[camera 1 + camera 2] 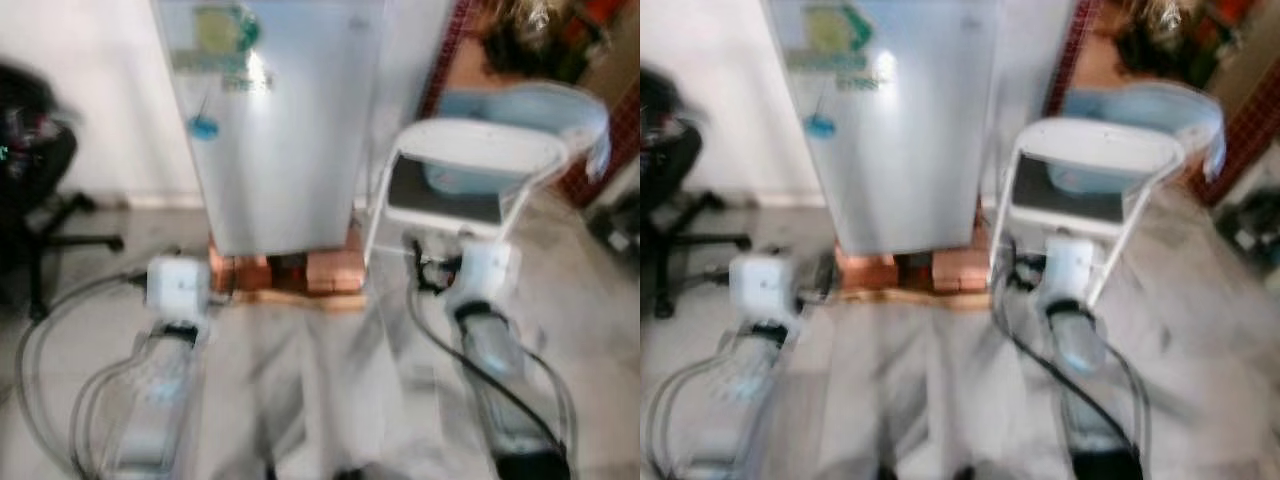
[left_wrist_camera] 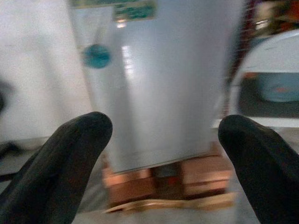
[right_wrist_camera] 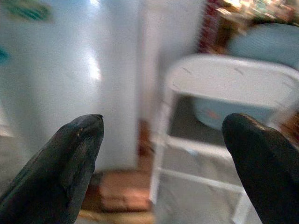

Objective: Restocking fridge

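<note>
Where bricks [image 1: 285, 272] sit, marbled floor [image 1: 300, 390]

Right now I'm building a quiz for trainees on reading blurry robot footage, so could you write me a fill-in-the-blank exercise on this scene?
1. The tall silver fridge has its door ____.
2. The fridge stands on reddish ____.
3. The white folding chair stands to the robot's ____ of the fridge.
4. The left gripper and the right gripper both have their black fingers ____.

Missing words: shut; bricks; right; open

Both arms reach forward, left gripper [image 2: 163, 154] and right gripper [image 3: 163, 158] jaws apart.
</note>
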Motion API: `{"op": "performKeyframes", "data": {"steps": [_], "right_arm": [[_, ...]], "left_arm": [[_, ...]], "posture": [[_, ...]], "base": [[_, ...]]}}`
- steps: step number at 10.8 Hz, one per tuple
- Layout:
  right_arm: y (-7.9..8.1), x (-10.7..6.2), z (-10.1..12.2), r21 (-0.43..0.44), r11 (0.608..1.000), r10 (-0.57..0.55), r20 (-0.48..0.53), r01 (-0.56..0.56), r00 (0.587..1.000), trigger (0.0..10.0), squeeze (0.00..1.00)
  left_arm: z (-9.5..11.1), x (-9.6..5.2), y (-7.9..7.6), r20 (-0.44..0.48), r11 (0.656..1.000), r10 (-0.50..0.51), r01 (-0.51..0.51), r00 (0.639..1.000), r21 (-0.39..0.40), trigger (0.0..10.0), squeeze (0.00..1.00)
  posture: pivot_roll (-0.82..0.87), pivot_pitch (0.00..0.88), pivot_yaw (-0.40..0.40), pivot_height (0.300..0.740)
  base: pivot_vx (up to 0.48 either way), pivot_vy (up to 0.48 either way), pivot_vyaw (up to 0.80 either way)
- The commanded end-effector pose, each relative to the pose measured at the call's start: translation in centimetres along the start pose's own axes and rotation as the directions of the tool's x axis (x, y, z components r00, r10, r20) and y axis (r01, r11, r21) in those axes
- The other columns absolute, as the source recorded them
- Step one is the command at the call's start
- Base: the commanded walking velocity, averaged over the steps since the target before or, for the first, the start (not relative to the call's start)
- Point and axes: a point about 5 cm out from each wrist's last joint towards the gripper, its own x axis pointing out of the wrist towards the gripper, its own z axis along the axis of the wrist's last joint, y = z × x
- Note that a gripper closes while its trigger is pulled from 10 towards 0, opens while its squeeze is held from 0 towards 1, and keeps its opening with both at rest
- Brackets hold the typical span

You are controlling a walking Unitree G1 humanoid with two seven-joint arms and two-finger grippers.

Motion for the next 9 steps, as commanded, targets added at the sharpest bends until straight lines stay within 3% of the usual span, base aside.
{"op": "performKeyframes", "data": {"steps": [1,7,9], "right_arm": [[0.2,0.2,0.7,0.003,1.0,0.0,0.027,0.0,1.0,10.0,0.0],[0.3,0.1,0.7,-0.013,1.0,0.007,0.035,-0.006,0.999,10.0,0.0],[-0.2,-1.0,0.4,-0.022,1.0,-0.005,0.021,0.006,1.0,10.0,0.0]], "left_arm": [[0.4,0.1,0.7,0.01,1.0,0.019,-0.019,1.0,0.024,10.0,0.0],[0.7,0.4,0.1,0.017,1.0,-0.012,0.012,1.0,0.007,10.0,0.0],[0.3,-0.4,0.4,0.0,1.0,-0.01,0.01,1.0,0.01,10.0,0.0]], "posture": [[0.15,0.041,-0.038,0.74],[0.15,0.034,-0.032,0.74],[0.15,0.032,-0.034,0.74]], "base": [[0.0,0.48,-0.8],[0.0,0.48,-0.8],[0.0,0.48,0.0]]}}
